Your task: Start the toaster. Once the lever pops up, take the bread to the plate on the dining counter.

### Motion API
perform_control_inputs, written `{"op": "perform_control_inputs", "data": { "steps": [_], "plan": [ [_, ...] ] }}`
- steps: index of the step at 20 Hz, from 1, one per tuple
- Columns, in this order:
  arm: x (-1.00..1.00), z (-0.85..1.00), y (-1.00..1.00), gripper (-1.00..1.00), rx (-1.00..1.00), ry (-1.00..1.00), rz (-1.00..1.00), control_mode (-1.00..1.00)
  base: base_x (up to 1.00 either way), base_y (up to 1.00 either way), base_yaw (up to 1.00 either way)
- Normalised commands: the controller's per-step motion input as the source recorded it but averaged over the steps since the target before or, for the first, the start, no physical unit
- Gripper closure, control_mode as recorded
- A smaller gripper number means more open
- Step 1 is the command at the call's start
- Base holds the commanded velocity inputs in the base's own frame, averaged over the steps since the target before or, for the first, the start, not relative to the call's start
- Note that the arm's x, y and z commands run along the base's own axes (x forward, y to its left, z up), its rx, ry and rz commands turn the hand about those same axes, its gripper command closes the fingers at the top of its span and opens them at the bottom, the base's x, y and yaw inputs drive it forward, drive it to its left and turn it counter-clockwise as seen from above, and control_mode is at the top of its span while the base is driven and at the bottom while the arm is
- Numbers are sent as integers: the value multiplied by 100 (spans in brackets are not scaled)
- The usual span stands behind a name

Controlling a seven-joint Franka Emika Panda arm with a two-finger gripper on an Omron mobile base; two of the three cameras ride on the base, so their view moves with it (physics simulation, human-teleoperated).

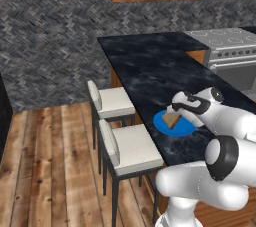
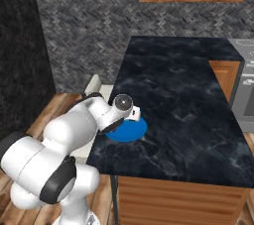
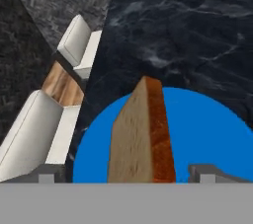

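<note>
Hovering low over the plate [image 1: 175,123], the pincer [image 3: 126,171] has the bread [image 3: 141,134] standing between its two tips, and it looks to be holding the slice, though I cannot see the pads pressing on it. From the hand view, the slice stands on edge, its tan face turned one way and the browner crust running up the other side, with bright blue showing behind it on both sides. From the left base view, the bread [image 1: 172,119] sits over the middle of the plate, under the pincer [image 1: 181,113].

That plate rests on the dining counter [image 1: 150,66], close to the long edge where two white stools [image 1: 131,146] are tucked in, and toward the near end of the slab. A stove [image 1: 227,46] stands beyond the far corner.

Toast like this should be very light, stiff and dry, but crumbly, so a hard squeeze could snap it. Across its flat faces seems the sensible place to hold it, as it appears to be now. I judge the carrying is nearly done, and only the letting go onto the plate remains.
</note>
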Motion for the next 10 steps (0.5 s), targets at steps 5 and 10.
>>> {"op": "perform_control_inputs", "data": {
  "steps": [5, 10],
  "plan": [
    [-19, 7, -8, -100, -17, -3, -1, -100, 0, 0, 0],
    [-15, 15, -12, -100, -13, -3, -4, -100, 0, 0, 0]
  ]
}}
